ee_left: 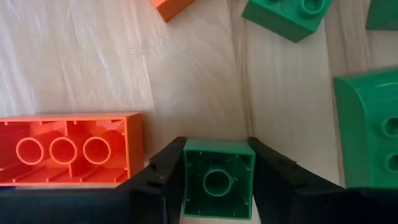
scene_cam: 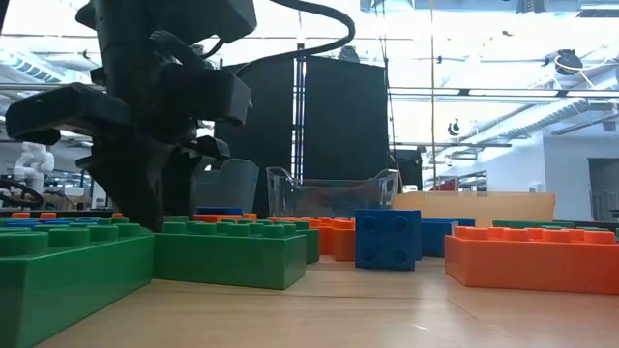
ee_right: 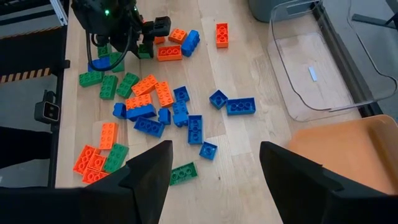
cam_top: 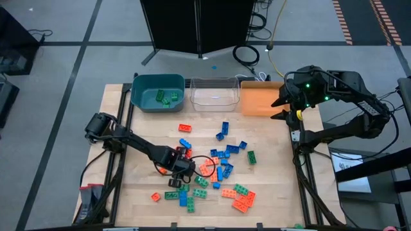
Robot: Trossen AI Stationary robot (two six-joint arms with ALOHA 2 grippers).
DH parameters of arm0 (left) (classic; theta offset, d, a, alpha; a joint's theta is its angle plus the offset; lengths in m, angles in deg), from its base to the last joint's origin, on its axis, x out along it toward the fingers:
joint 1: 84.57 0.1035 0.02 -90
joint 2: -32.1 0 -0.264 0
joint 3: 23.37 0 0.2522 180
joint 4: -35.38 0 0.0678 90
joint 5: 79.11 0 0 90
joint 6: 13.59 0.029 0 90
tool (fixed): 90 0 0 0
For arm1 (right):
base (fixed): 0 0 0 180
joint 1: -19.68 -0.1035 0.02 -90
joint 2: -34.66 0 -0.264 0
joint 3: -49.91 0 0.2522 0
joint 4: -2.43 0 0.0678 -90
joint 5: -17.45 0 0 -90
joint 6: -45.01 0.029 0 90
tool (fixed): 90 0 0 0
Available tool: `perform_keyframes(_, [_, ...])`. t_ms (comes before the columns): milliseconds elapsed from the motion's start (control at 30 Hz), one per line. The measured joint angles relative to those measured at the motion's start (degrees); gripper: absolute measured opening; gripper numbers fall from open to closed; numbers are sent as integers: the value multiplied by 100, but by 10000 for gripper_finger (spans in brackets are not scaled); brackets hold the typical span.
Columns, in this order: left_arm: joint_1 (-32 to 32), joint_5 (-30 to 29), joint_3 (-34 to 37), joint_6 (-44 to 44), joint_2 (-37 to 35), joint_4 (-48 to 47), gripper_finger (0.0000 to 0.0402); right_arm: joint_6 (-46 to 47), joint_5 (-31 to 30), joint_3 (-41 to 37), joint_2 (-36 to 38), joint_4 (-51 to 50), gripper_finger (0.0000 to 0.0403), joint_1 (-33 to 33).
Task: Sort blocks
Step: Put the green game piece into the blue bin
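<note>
One small green block [ee_left: 217,180] sits between your left tool's [ee_left: 217,186] closing fingers, beside an orange block [ee_left: 68,149]. It's light, stiff, slick: squeeze its flat sides. Right tool [ee_right: 214,171] gapes, empty.

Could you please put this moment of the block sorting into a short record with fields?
left gripper: down among the loose blocks, fingers on either side of a small green block lying hollow side up
beside it: orange block, hollow side up
right gripper: open, empty, raised over the orange bin
teal bin: some green blocks inside
clear bin: no blocks visible
table: green, blue and orange blocks scattered
</note>
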Motion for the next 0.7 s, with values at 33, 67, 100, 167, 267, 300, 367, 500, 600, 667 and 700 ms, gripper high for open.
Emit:
perform_keyframes(33, [0,0,-37,1,2,-40,143,0,0,0,0,0,240,0])
perform_keyframes(67, [0,-1,-70,1,0,-92,143,0,0,0,0,0,240,0])
perform_keyframes(100, [0,-3,-99,3,-14,-129,143,-3,0,0,0,1,240,0])
perform_keyframes(167, [20,-14,-179,-94,-18,-246,143,-7,0,0,0,2,240,0])
perform_keyframes(267, [92,-117,-399,-314,-68,-391,143,-9,0,0,0,4,240,0])
perform_keyframes(300, [127,-140,-478,-376,-92,-470,143,-11,0,0,0,4,240,0])
perform_keyframes(367, [207,-149,-574,-443,-140,-576,143,-20,-2,0,0,7,240,0])
perform_keyframes(500, [370,-373,-783,-447,-456,-598,143,-68,-2,0,0,17,240,0])
perform_keyframes(600, [612,-875,-873,-436,-826,-876,143,-71,-5,0,0,59,240,2])
perform_keyframes(667, [884,-1164,-874,-450,-1145,-1008,143,-121,-7,0,0,55,240,0])
perform_keyframes(700, [1033,-1297,-877,-495,-1338,-1043,143,-154,-8,0,0,59,240,2])
